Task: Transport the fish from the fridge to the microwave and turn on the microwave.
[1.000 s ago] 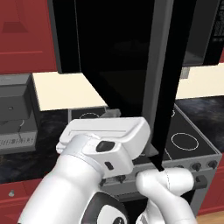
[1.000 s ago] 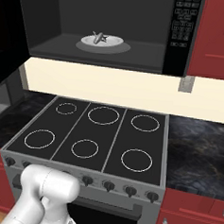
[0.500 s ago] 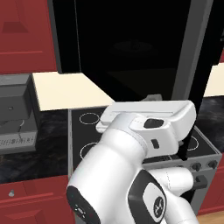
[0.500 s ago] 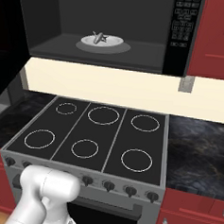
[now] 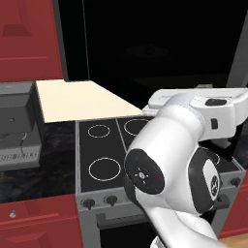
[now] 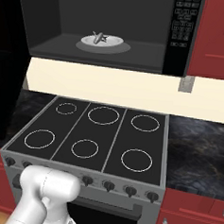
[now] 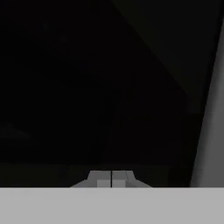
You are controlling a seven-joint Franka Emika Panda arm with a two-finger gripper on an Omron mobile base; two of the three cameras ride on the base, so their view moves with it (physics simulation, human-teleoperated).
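The fish lies on a white plate inside the open microwave, whose button panel is at its right side. The black microwave door stands swung open, and its grey vertical handle is at the right edge of the left base view. My gripper is shut and holds nothing. It faces the dark door surface, close to it, with the handle off to the right. The white hand hovers by the open door's outer face. The fridge is out of view.
A grey stove with a black cooktop and a row of knobs sits under the microwave. Dark marble counter flanks it, and red cabinets hang above. A grey appliance stands on the left counter.
My arm has swung to the right across the left base view. The door's handle edge has shifted right with it. The fish and plate have not moved.
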